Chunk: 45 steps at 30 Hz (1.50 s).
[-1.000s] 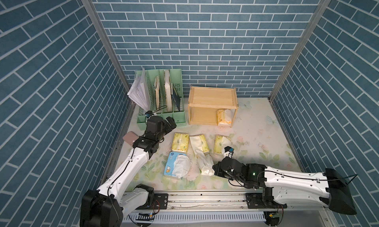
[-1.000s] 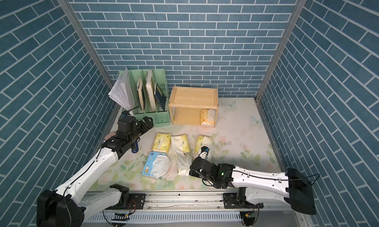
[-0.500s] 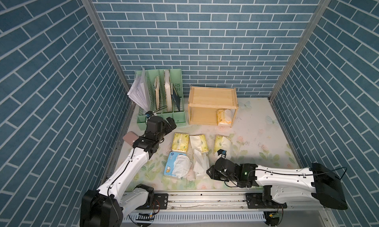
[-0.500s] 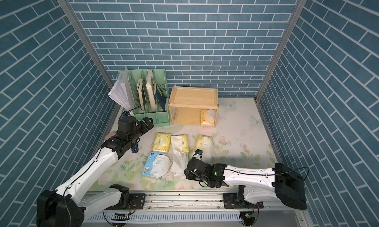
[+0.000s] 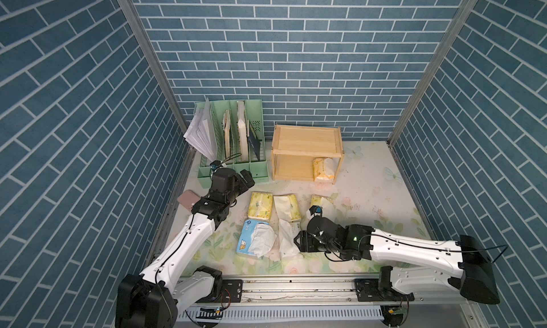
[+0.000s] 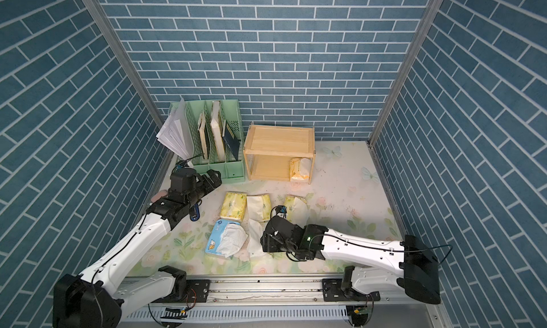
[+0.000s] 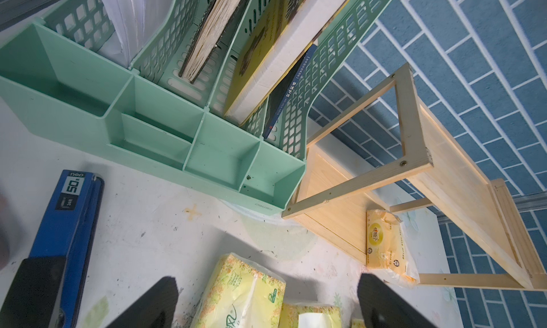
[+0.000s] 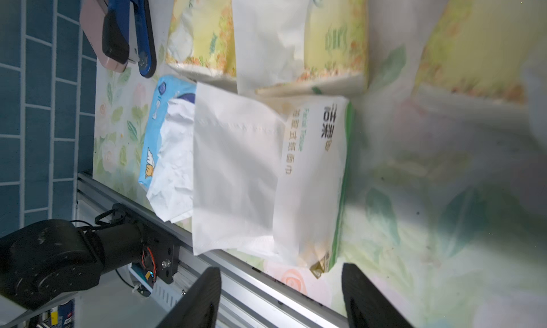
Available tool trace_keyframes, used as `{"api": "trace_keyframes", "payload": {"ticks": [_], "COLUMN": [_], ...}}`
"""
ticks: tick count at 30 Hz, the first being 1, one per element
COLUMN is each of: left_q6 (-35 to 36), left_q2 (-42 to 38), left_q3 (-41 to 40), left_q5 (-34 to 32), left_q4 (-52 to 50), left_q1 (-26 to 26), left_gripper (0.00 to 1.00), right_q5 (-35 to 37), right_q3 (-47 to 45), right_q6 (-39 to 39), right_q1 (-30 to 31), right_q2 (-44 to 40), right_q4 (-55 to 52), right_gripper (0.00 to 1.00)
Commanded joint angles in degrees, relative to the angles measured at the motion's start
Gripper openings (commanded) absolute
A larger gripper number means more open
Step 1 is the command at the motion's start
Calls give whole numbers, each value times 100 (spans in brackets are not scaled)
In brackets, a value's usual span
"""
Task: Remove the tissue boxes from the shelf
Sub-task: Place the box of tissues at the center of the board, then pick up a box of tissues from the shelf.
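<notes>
Five tissue packs lie on the table (image 5: 370, 193) in a top view: three pale yellow packs (image 5: 260, 205) in a row, with the light blue pack (image 5: 251, 237) and the white pack (image 5: 288, 237) nearer the rail. Only the orange-yellow pack (image 5: 323, 169) remains on the shelf (image 5: 307, 138), at the right end of its lower board. The right gripper (image 5: 299, 243) sits low beside the white pack, and the left gripper (image 5: 247, 178) hovers in front of the file organizer (image 5: 233, 151).

From the left wrist, that gripper's fingers (image 7: 165, 305) are spread wide with nothing between them, and the orange-yellow pack shows ahead under the top board.

From the right wrist, the jaws stand apart and empty, with the white pack just beyond them.

I judge the white pack set down. The next move is a low reach under the top board — then closing across the last pack's soft width.
</notes>
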Motion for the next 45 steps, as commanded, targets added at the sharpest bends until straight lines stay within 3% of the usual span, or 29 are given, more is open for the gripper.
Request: {"api": "trace_keyframes", "payload": {"ticks": [1, 8, 14, 18, 26, 30, 36, 45], "left_q6": [212, 309, -276, -468, -1375, -1983, -2755, -3323], "left_q2": [-94, -292, -311, 29, 1211, 1731, 2534, 3830], "left_q3": [50, -176, -619, -446, -23, -15, 142, 991], "left_q5": [193, 1242, 2229, 2079, 1757, 1276, 970, 1112], "left_q4": [43, 433, 1360, 1629, 2438, 3174, 3980, 4146], "left_q1": [36, 27, -239, -892, -1878, -2345, -2555, -2584], "left_gripper": [100, 100, 100, 100, 99, 98, 98, 95], "right_q5": [340, 561, 1063, 1341, 1790, 1960, 2313, 2545], "right_q3": [309, 898, 992, 824, 261, 114, -112, 36], "right_q6": [-1084, -2499, -3238, -3400, -3112, -3061, -2936, -2941], "right_q1": [-471, -1674, -2256, -2475, -2513, -2511, -2515, -2506], "right_q2": [-112, -313, -771, -1108, -1830, -2189, -2777, -3016], "right_q4": [-764, -709, 181, 1015, 2314, 2365, 2342, 1753], "right_gripper": [70, 76, 91, 99, 100, 100, 100, 100]}}
